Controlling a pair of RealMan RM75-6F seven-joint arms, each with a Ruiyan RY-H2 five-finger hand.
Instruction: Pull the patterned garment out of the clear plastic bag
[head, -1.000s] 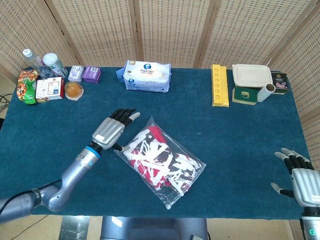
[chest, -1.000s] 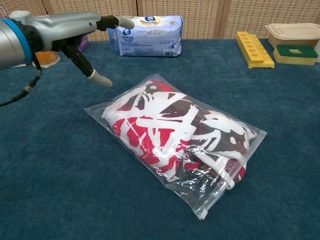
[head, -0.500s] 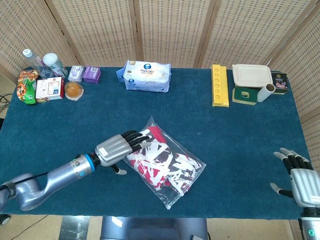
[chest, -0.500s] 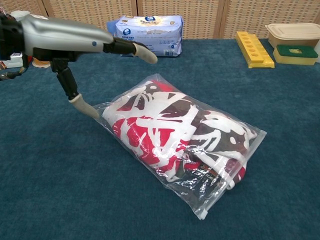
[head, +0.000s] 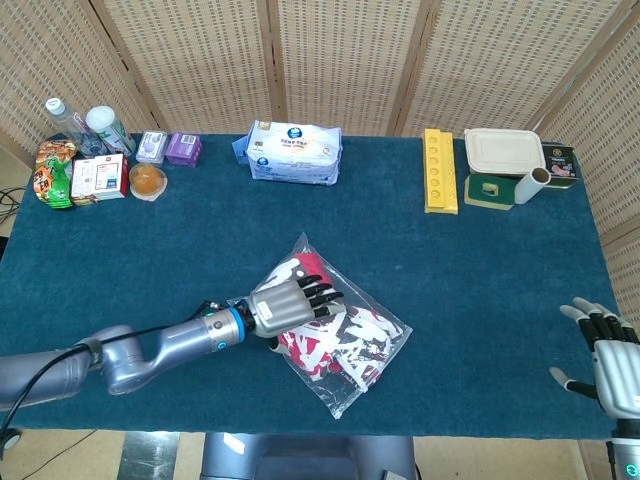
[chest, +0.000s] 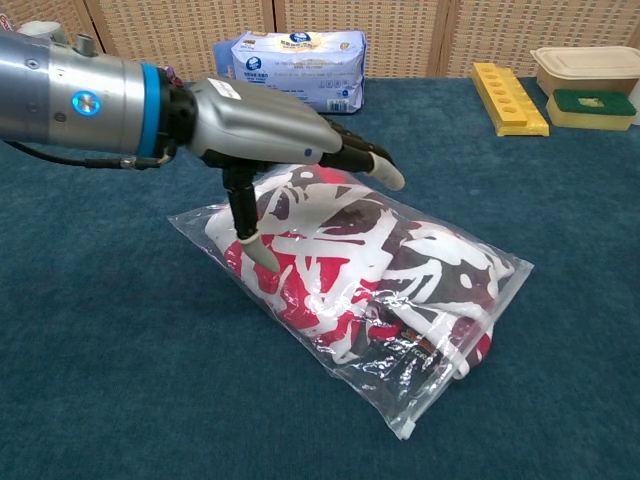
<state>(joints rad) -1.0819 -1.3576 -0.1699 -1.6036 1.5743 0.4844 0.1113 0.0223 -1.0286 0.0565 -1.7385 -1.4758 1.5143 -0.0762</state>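
Garment (head: 330, 325) in red, white and black print, folded inside a clear plastic bag (head: 385, 350) that lies flat and slantwise on the blue-green table (head: 480, 270), near the front edge and centred from left to right in the head view. The bag's far corner points toward the back of the table and its near corner toward the robot.

The left hand (head: 285, 305) reaches in from the left and sits palm down above the bag's left end, fingers spread and stretched out across the plastic. In the chest view the same hand (chest: 270, 135) hovers over the upper left part of the bag, its thumb pointing down with the tip on or just above the plastic over the garment; whether it presses in cannot be told. It grips nothing.

The right hand (head: 612, 360) is at the table's front right corner, well apart from the bag, fingers spread, holding nothing.

Along the back edge stand a pack of wipes (head: 294, 152) and a yellow tray (head: 439, 170).
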